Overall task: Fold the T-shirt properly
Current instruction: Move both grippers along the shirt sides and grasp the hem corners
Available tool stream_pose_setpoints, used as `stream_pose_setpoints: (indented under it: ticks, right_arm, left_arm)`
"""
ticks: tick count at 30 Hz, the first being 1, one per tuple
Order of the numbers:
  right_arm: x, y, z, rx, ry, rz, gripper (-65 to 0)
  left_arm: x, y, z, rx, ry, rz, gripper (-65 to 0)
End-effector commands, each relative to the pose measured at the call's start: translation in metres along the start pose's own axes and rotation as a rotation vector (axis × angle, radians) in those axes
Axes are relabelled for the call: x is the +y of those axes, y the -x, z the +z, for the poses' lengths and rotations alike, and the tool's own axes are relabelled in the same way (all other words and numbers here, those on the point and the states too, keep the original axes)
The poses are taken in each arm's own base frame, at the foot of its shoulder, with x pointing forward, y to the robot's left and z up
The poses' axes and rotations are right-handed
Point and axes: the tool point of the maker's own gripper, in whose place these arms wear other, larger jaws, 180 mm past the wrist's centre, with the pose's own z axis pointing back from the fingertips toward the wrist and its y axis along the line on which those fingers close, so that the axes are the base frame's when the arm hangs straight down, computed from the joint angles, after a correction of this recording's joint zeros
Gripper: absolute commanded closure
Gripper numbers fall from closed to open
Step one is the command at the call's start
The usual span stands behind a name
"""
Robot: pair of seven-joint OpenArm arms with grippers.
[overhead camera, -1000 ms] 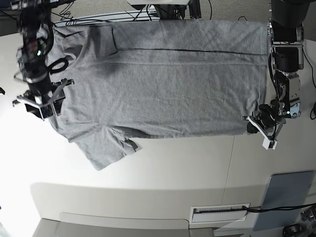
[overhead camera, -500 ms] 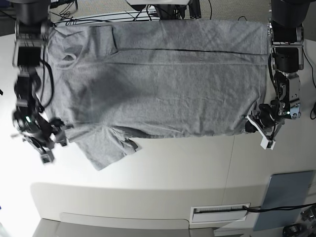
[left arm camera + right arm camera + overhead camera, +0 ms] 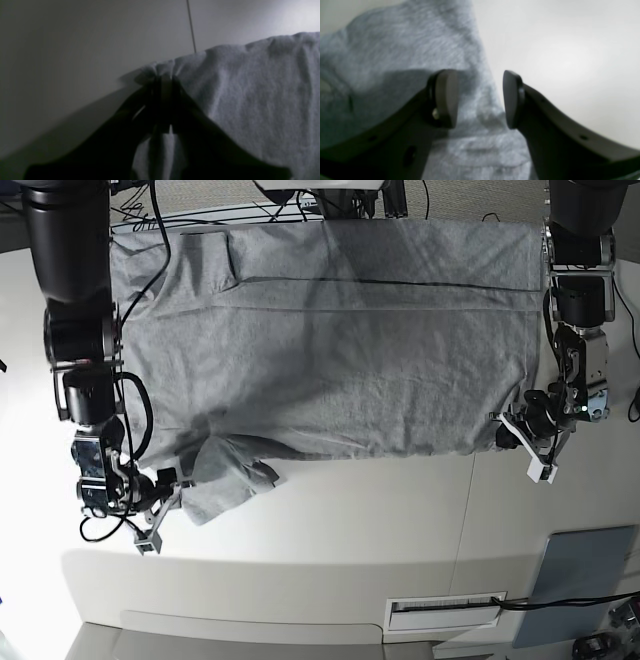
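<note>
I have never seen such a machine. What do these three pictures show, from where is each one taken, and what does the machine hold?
This is a robot with two arms working at a white table. One picture looks down from above; the other two come from small cameras on each wrist, just behind the fingers. A grey T-shirt lies spread flat on the table. The left gripper, at the right of the overhead picture, is shut on a corner of the shirt's bottom edge; its wrist picture shows the cloth pinched. The right gripper, at the left of the overhead picture, is open, with its fingers on either side of the sleeve's edge, holding nothing yet.
</note>
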Motion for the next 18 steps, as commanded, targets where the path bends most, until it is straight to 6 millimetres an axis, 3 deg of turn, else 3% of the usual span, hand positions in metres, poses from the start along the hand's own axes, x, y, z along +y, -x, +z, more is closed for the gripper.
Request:
stream_pose_setpoints:
  ticks: [1,7,14,16,18]
  right_arm:
    - [-0.014,-0.025,0.01,-0.054,0.032,-0.004,-28.6]
    - [-0.022,0.005,-0.002,0.037,0.046,-0.021,-28.6]
    - [0.002,0.024,-0.009,0.118,-0.025,0.019,-28.5]
    - [0.01,0.023,-0.01,0.125,-0.039,0.026,-24.3]
    - [0.017,0.023,-0.012,0.133,-0.049,0.031,-15.0]
  left_arm:
    - [0.006,0.003,0.003,0.039,-0.018,-0.02,0.0]
    - [0.005,0.002,0.002,0.037,-0.018,-0.02,0.0]
    - [0.006,0.002,0.003,0.035,-0.018,-0.02,0.0]
    - [0.006,0.002,0.003,0.035,-0.018,-0.02,0.0]
    - [0.006,0.002,0.003,0.036,-0.018,-0.02,0.0]
